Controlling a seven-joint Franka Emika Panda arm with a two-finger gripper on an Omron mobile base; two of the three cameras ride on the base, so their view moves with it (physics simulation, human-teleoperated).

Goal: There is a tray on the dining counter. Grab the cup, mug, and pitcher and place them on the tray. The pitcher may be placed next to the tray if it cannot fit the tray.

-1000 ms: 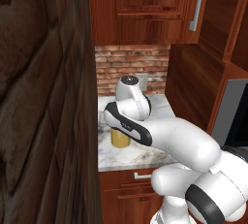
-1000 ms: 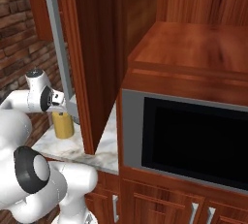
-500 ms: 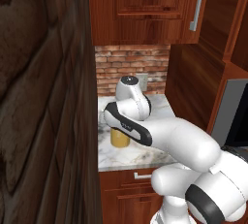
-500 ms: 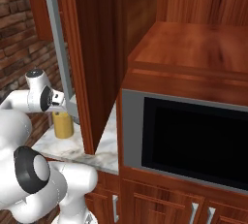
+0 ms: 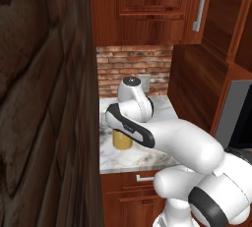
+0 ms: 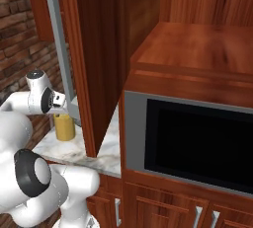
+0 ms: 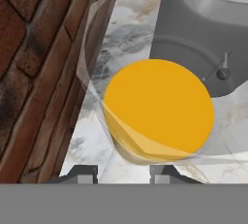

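Yellow-orange and clear-walled, the cylindrical pitcher (image 7: pixel 157 109) is standing on veined marble (image 5: pixel 140 155) by a rough brick wall (image 7: pixel 38 68). The gripper (image 7: pixel 121 173) is sitting over it at 6 o'clock, 2 tips straddling its rim; a firm clamp cannot be told. The hand view is revealing a grey toaster (image 7: pixel 203 39) at 1 o'clock.

Pitcher (image 7: pixel 157 109) stands on a narrow marble counter (image 5: pixel 140 155) in an alcove. Brick wall (image 7: pixel 38 68) runs close along one side of the pitcher, little gap there. Grey toaster (image 7: pixel 208 39) sits just beside it on the other side, near touching. Tall dark brick wall closes off the alcove's left. Upper cabinet (image 5: pixel 147 10) hangs overhead and limits lift room. Cabinet side panel (image 6: pixel 99 59) and microwave (image 6: pixel 192 143) close off the right. Open approach only from the counter's front edge and from above the pitcher.
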